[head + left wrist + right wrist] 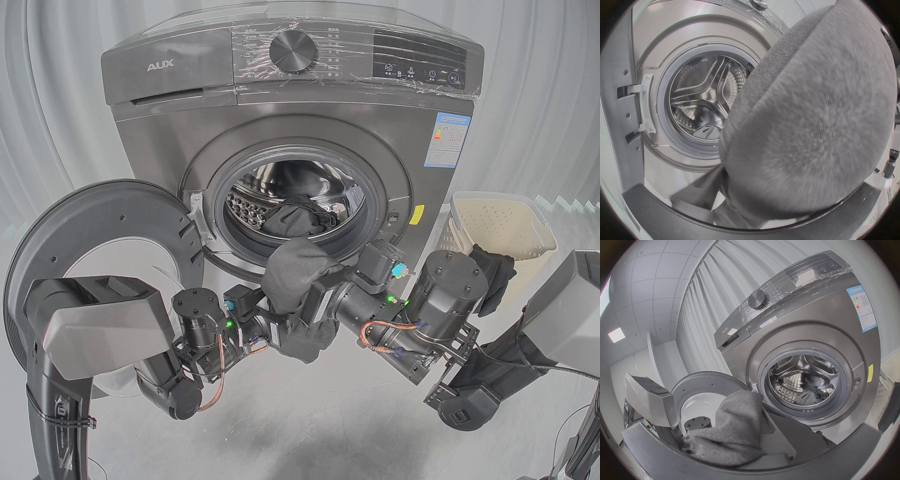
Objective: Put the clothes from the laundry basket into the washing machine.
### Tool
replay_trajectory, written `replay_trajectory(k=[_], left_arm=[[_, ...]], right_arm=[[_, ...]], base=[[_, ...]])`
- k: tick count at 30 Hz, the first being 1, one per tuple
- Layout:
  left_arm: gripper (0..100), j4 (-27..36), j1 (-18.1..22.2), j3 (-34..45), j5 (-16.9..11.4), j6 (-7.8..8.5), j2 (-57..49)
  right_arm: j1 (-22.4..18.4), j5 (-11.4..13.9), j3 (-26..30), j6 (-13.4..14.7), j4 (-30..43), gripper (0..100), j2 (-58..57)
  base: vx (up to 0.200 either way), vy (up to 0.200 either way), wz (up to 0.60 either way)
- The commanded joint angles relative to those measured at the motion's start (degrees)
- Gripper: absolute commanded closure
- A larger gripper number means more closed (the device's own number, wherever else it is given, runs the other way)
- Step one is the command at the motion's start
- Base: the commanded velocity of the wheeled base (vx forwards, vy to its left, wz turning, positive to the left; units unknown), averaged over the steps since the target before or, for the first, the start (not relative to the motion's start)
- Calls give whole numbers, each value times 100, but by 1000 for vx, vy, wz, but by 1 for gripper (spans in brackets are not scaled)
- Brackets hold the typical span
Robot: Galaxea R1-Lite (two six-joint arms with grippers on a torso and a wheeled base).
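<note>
Grey cloth [812,118] is draping over left gripper [275,334] and right gripper [322,299], hiding their ends; grip of each cannot be told. Three garments: this one just before the washing machine [175,144] opening, one dark garment [300,219] lying in the drum [249,209], one black garment [495,272] hanging over the laundry basket [500,225] rim. Left arm [206,340] and right arm [400,312] are meeting low, angling toward the opening.

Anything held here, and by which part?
Grey garment, draped where both arms meet before the washer; cloth hides the hold, so which part cannot be told.
</note>
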Motion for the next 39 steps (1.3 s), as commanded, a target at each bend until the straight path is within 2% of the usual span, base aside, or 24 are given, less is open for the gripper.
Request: replay_trajectory(k=[1,13,18,22,24,39], left_arm=[[100,-4,-3,-106,14,-8,101],[100,-13,14,-177,23,-35,31],[100,-13,164,-247,374,-263,-39],[100,-13,243,-238,409,-377,-294],[100,-13,251,-212,409,-413,-409],[100,-13,-21,491,374,-430,-1323]], right_arm=[[1,5,47,1,-1,100,-46],[-87,-4,118,10,-27,100,-37],[-104,5,531,10,61,100,-55],[-113,23,944,1,96,100,16],[-113,5,979,1,105,100,33],[-394,-4,917,1,149,100,411]], base=[[0,0,0],[0,0,0],[0,0,0],[0,0,0],[0,0,0],[0,0,0]])
